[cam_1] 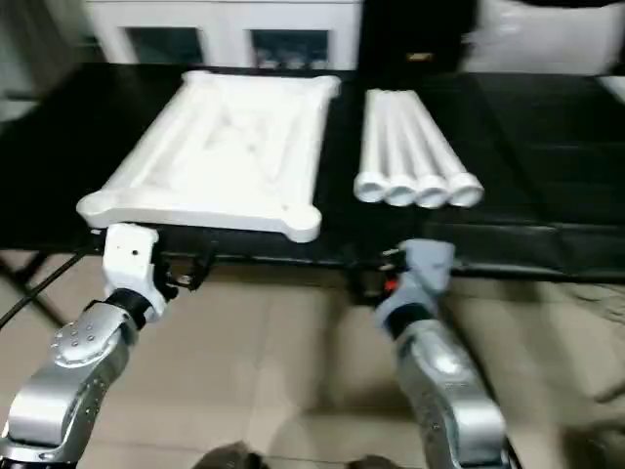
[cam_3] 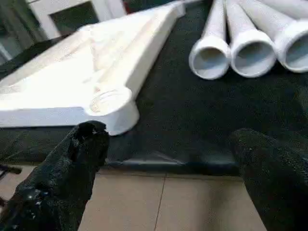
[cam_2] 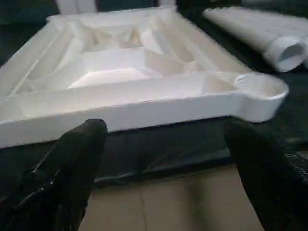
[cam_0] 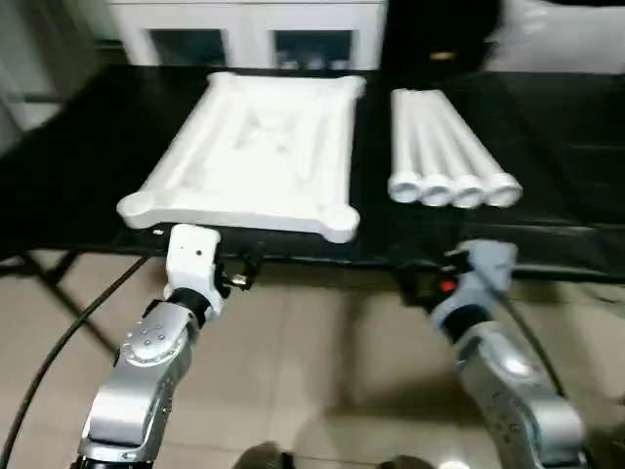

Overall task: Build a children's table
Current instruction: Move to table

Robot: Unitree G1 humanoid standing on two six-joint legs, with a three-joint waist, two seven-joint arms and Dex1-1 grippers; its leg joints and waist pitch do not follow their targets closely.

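The table top point(cam_0: 256, 156) lies ribbed underside up on the black work surface point(cam_0: 547, 225), with the four legs point(cam_0: 444, 147) side by side just to its right, open ends toward you. Your left gripper point(cam_2: 163, 159) and right gripper point(cam_3: 168, 163) hover before the near edge, both spread wide and empty.

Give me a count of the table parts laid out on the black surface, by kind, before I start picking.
Table top, lying ribbed side up: 1
Legs, side by side to the right of the top: 4
Total: 5 parts, all white, none joined yet.
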